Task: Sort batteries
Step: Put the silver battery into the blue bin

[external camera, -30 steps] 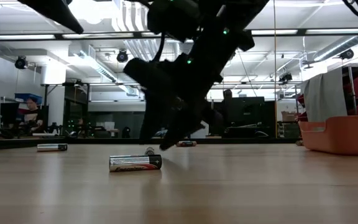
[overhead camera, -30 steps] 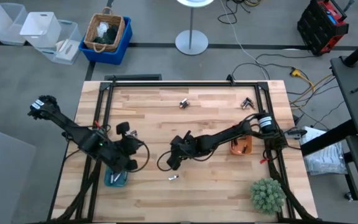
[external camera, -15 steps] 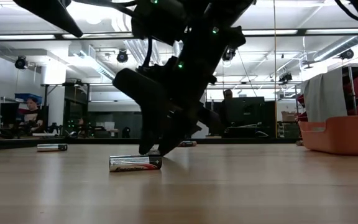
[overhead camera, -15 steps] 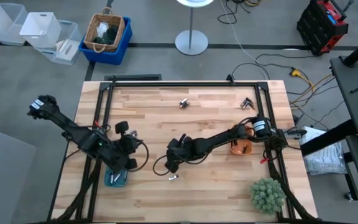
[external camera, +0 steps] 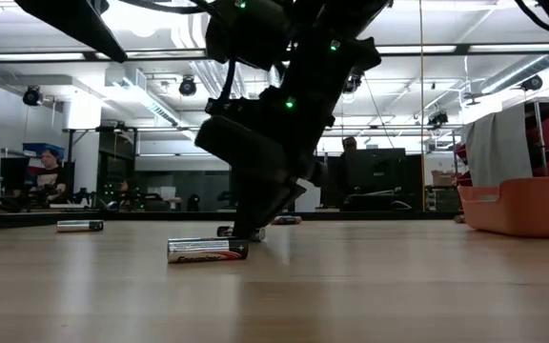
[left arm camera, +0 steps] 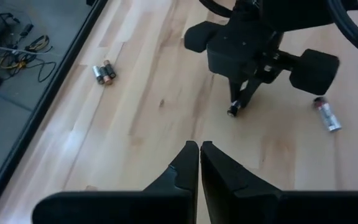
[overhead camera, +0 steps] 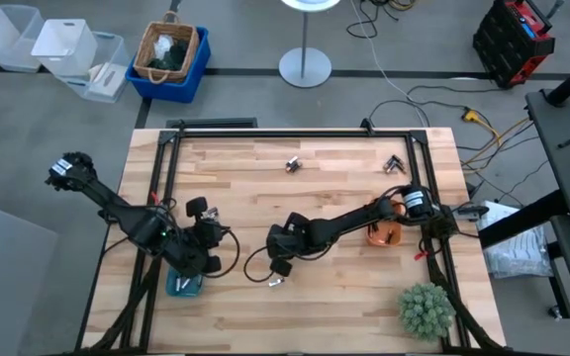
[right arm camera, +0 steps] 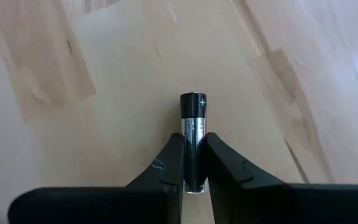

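My right gripper [overhead camera: 277, 263] reaches to the table's middle, near the front, and is shut on one battery [right arm camera: 193, 112], also seen under its fingers from the left wrist view [left arm camera: 234, 111]. A loose battery [overhead camera: 275, 283] lies flat just nearer the front edge, large in the low view [external camera: 208, 250]. More batteries lie at the far side [overhead camera: 292, 164] and far right [overhead camera: 395, 164]. My left gripper [left arm camera: 199, 152] hovers shut and empty at the left, beside the teal tray [overhead camera: 179, 285]. My right gripper pinches the battery's dark body [right arm camera: 193, 146] between its two fingers, which lie along it. The plus end [right arm camera: 193, 99] sticks out past the fingertips. The fingers come from above, slanting down toward the table. Whether the battery's free end touches the wood, I cannot tell.
An orange tray [overhead camera: 384, 234] stands at the right under my right arm. A green plant [overhead camera: 426, 310] sits at the front right corner. One more battery [external camera: 79, 226] lies at the left in the low view. Black frame rails run along the table's left, right and far edges.
My right gripper has moved toward the table's near edge and down to the tabletop. Its fingers, spread apart half a second ago in the low view, have shut on a battery there.
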{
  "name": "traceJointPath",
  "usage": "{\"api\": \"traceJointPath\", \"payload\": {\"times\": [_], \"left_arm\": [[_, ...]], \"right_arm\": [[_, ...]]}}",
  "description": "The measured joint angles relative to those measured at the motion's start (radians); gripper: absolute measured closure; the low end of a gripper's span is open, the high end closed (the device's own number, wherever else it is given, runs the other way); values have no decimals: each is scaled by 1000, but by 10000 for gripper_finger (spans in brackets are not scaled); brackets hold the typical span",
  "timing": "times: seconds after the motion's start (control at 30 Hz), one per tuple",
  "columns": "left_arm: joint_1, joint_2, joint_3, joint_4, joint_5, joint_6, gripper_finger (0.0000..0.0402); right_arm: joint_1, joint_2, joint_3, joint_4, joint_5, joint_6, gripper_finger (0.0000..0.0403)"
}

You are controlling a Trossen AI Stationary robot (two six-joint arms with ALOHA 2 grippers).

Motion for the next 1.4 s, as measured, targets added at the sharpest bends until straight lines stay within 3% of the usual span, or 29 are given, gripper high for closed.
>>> {"api": "traceJointPath", "payload": {"times": [0.13, 0.33, 0.73, 1.03, 1.4], "left_arm": [[-21, -1, -30, 92, 0, 10, 402], [-25, -4, -140, 364, 34, 76, 395], [-25, 19, -333, 880, 82, 205, 297], [-25, 26, -361, 895, 130, 233, 249], [-22, 26, -371, 958, 122, 288, 244]], "right_arm": [[29, -46, -6, -19, 20, -57, 370], [75, -130, -2, 39, 46, -149, 370], [121, -207, -1, 249, 59, -292, 370], [118, -209, 3, 275, 88, -321, 370], [118, -209, 17, 316, 88, -369, 370]]}}
